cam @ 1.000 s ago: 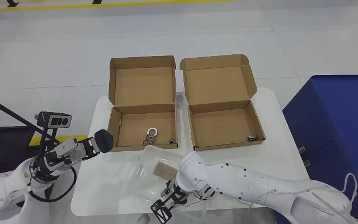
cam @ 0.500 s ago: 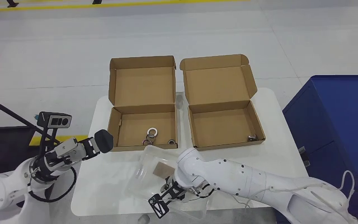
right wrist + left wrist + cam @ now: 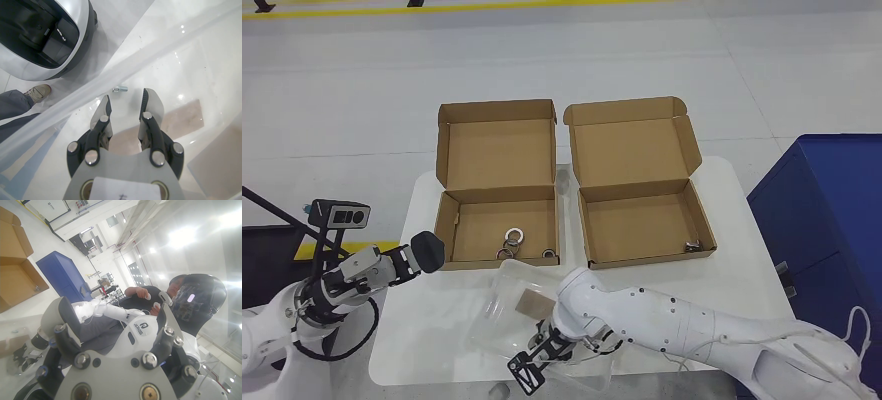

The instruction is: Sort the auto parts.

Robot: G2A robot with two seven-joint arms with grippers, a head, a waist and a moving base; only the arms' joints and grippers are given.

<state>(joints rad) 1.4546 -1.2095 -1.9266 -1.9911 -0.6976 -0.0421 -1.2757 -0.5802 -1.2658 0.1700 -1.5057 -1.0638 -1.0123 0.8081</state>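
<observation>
Right claw [image 3: 126, 94] is hanging inside the clear bin [image 3: 504, 272], jaws spread fairly wide and gripping nothing. The little bolt [image 3: 120, 89] is lying flat on the bin floor just past the fingertips. It's sitting a bit toward one finger rather than centred, and close to the bin wall.

So I'm thinking the trick is shifting sideways until the bolt is sitting between the pads, then going low and closing across the shank. That wall is worth watching, since a finger could be catching on it.

There's a similar-looking part [image 3: 694, 244] in the right box [image 3: 642, 225] and rings [image 3: 513, 237] in the left box [image 3: 477, 225], so I'm guessing it's going right. Left claw [image 3: 428, 250] is sitting wide open by the desk [image 3: 742, 260]'s left edge.
</observation>
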